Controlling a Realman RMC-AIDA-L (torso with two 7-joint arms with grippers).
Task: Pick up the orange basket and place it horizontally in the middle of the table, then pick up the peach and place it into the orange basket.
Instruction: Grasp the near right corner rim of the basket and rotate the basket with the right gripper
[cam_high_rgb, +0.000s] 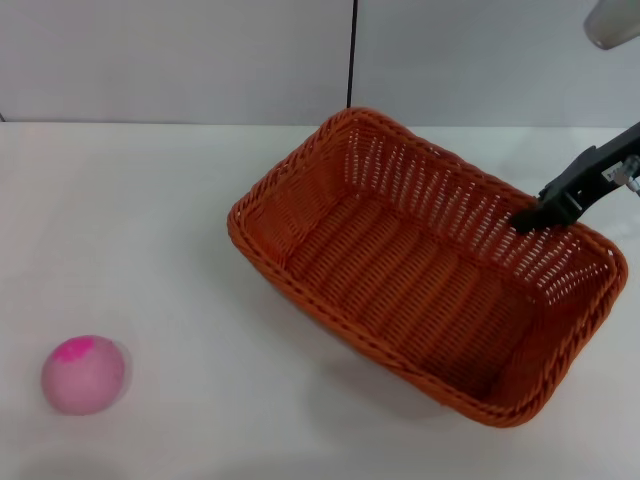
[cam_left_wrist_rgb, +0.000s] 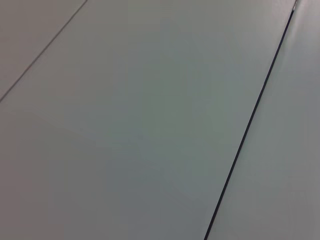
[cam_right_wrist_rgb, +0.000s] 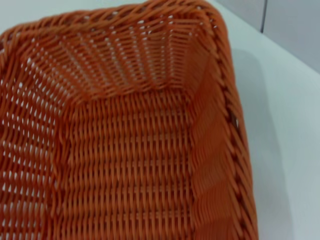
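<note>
The orange basket (cam_high_rgb: 420, 280) lies diagonally on the right half of the white table (cam_high_rgb: 150, 220), with a shadow under its near side as if raised. My right gripper (cam_high_rgb: 527, 220) reaches in from the right edge, one dark finger inside the far right wall, shut on the rim. Woven floor and walls of the basket (cam_right_wrist_rgb: 130, 160) fill the right wrist view from close above. The peach (cam_high_rgb: 83, 374), pale pink with a magenta patch on top, rests alone at the near left of the table. My left gripper is out of view.
A grey wall with a black vertical seam (cam_high_rgb: 352, 55) stands behind the table. A pale object (cam_high_rgb: 612, 22) shows in the top right corner. The left wrist view holds only grey panels and a dark seam (cam_left_wrist_rgb: 250, 125).
</note>
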